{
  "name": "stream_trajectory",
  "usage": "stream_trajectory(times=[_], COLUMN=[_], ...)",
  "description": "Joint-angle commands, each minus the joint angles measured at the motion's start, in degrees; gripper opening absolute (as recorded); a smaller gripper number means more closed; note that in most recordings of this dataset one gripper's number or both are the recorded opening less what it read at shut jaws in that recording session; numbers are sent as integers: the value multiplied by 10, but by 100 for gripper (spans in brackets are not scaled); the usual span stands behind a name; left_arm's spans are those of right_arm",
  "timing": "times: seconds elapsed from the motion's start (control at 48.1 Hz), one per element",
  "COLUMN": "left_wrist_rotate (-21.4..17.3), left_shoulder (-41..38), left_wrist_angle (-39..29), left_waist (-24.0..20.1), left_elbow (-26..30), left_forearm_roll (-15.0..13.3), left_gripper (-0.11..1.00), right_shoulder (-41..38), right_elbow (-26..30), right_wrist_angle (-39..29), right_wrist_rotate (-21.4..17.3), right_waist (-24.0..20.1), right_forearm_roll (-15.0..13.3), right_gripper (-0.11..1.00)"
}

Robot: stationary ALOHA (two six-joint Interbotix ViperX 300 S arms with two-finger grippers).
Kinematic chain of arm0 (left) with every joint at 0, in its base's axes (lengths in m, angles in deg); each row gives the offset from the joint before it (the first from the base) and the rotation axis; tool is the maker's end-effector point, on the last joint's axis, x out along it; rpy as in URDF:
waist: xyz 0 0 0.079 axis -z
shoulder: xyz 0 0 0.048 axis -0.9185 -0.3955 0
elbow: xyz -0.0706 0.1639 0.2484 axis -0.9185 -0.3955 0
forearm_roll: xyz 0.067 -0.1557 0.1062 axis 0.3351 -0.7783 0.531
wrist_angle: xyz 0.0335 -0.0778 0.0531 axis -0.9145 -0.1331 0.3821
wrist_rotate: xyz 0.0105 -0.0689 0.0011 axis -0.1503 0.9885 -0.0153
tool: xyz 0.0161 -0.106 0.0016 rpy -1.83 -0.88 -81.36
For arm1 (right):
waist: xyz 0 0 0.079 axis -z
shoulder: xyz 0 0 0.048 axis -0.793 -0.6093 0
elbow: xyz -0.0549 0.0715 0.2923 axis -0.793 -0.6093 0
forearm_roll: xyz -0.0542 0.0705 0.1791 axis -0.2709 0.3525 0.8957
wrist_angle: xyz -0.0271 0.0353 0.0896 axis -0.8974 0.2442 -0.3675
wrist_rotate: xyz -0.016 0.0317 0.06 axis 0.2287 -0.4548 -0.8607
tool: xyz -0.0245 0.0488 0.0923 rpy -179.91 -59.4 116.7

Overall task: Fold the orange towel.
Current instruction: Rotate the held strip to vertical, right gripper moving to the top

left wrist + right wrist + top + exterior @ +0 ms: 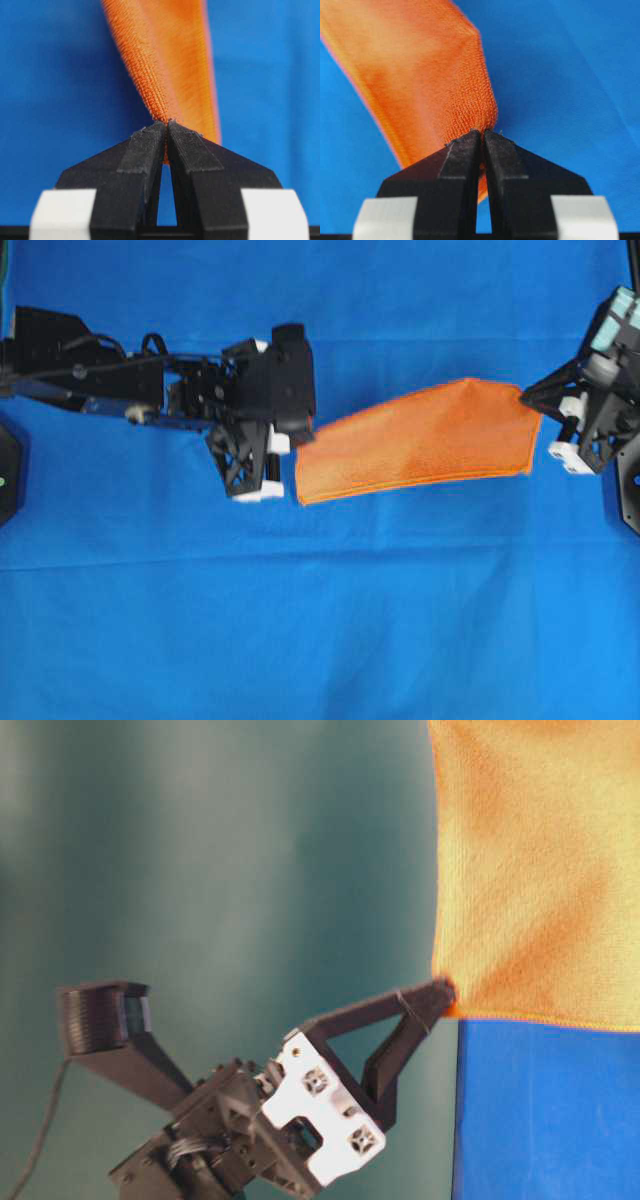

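One orange towel (415, 445) hangs stretched between two robot grippers above the large blue cloth (300, 620) that covers the work surface. From overhead, the left gripper (296, 436) pinches the towel's left end, and the right gripper (532, 400) pinches its far right corner, so the towel spans the gap between them as a slightly arched band, its stitched hem running along the lower edge.

Seen from the left wrist camera, the left gripper (166, 125) has its two black fingertips (145, 145) pressed together on a bunched edge of the towel (165, 60), which runs away from the jaws as a narrow, nubby strip over the blue cloth (55, 90). The right wrist camera gives a matching scene: the right gripper (482, 134) is clamped on a gathered corner of the towel (415, 75), the fabric widening out to the upper left over the blue cloth (570, 75).

From table level, one gripper (445, 992) grips the lower left corner of the hanging towel (540, 870), with the blue cloth (550, 1110) below the towel; this view alone does not settle which arm it is.

No brand, label or writing can be read on the towel, the blue cloth or either gripper. In all: one towel, one blue cloth, two grippers.
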Motion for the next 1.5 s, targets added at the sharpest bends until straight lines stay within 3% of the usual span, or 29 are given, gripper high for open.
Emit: stream_trajectory(times=[0.0, 0.208, 0.416, 0.562, 0.811, 1.186, 1.477], left_wrist_rotate=[1, -1, -8, -14, -49, -56, -100], left_shoulder=[11, -9, -42, -60, -83, -97, -157], left_wrist_angle=[30, 98, 131, 140, 144, 169, 200], left_waist=[25, 76, 92, 97, 104, 104, 104], left_elbow=[12, 33, 76, 105, 134, 141, 211], left_forearm_roll=[0, 0, 0, 1, 1, 1, 1], left_gripper=[2, 2, 2, 2, 2, 2, 2], right_shoulder=[-23, -95, -191, -263, -338, -326, -245], right_elbow=[19, 55, 133, 207, 296, 288, 223], right_wrist_angle=[17, 78, 145, 155, 156, 137, 121], right_wrist_rotate=[-1, 0, 4, 12, 30, 31, 23], right_waist=[27, 101, 156, 163, 163, 163, 170], right_forearm_roll=[-14, -61, -102, -126, -127, -127, -127], right_gripper=[3, 3, 3, 3, 3, 3, 3])
